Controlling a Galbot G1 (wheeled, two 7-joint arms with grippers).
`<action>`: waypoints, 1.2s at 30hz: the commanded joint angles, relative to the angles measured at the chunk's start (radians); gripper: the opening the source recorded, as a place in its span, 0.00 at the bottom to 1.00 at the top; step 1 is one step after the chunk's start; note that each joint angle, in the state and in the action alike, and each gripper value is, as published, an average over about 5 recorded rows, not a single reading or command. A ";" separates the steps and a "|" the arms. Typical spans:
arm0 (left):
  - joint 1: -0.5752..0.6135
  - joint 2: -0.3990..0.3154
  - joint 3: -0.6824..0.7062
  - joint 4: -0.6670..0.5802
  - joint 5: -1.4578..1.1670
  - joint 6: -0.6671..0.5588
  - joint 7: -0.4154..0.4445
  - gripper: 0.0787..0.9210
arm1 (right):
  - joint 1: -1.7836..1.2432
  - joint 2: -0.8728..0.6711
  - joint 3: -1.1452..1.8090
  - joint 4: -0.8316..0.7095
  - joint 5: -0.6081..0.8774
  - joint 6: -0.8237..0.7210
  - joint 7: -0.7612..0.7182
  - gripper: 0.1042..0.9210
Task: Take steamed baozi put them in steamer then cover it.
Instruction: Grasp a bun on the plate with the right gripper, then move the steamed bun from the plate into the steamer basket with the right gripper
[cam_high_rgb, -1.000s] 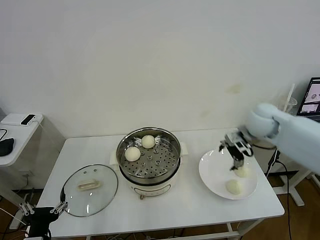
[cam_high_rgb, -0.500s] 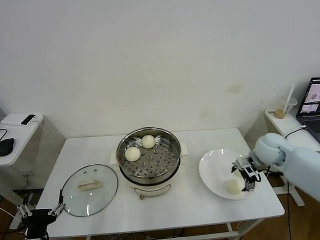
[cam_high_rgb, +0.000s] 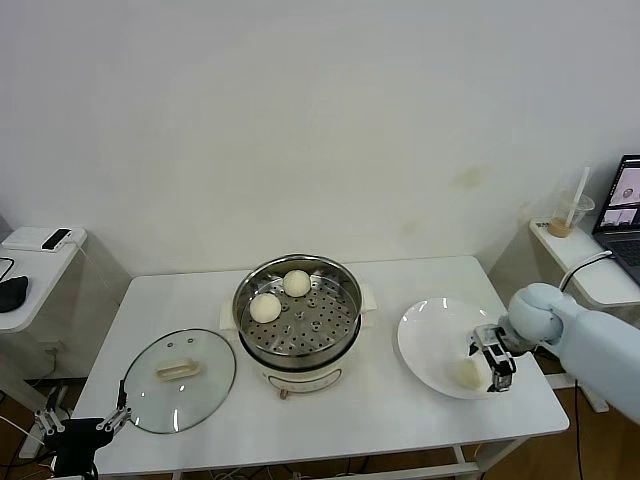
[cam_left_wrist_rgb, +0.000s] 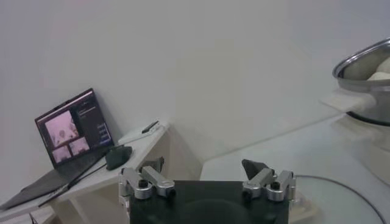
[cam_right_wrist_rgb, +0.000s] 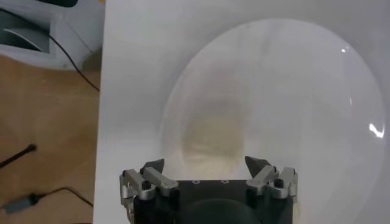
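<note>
- On the white table (cam_high_rgb: 400, 400), the steamer (cam_high_rgb: 297, 312) stands in the middle with two steamed baozi (cam_high_rgb: 265, 307) on its perforated tray, touching nothing else
- Left of it the glass cover (cam_high_rgb: 180, 378) lies flat, handle up
- Right of it sits a white plate (cam_high_rgb: 425, 345) with one bun (cam_high_rgb: 466, 373) showing; any other is hidden by the arm
- A laptop (cam_high_rgb: 625, 205) and a cup with a straw (cam_high_rgb: 566, 222) stand on a side desk to the right; no writing is readable
- The right gripper (cam_high_rgb: 492, 362) hangs over the plate, jaws spread wide astride the bun (cam_right_wrist_rgb: 213, 143), not clamping it
- The left gripper (cam_high_rgb: 80, 425) waits raised by the table's near-left corner, jaws apart and empty
</note>
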 joint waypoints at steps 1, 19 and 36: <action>0.000 0.001 0.000 0.002 0.000 0.000 0.001 0.88 | -0.026 0.054 0.018 -0.058 -0.013 -0.006 0.005 0.88; -0.003 -0.001 0.003 -0.004 0.000 0.001 0.000 0.88 | 0.019 0.040 0.011 -0.047 0.020 -0.033 -0.016 0.59; -0.004 0.005 0.005 -0.014 -0.003 0.002 0.000 0.88 | 0.488 0.067 -0.104 0.049 0.224 -0.067 -0.072 0.60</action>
